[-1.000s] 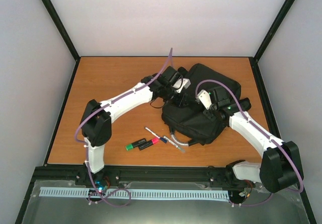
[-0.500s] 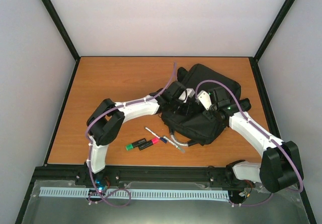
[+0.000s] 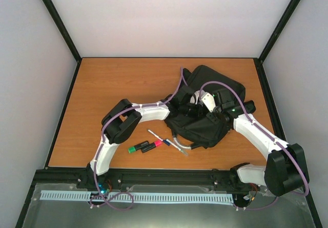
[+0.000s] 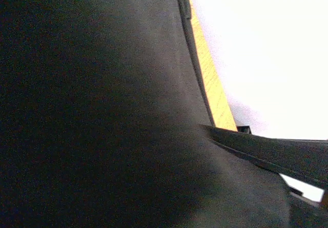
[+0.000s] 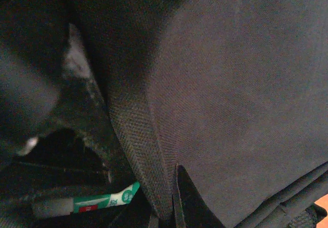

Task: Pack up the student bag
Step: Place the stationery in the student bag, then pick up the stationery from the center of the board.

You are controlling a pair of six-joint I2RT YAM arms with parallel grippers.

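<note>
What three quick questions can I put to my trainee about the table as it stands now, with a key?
1. True or false: in the top view, the student bag lies mostly on the right half of the table.
2. Pick one. The green marker lies: A) on top of the bag; B) on the table, apart from the bag; C) against the back wall.
3. Short answer: which wrist camera shows a green-and-white labelled item below the bag's fabric edge?

Key: 1 true; 2 B; 3 the right wrist camera.
</note>
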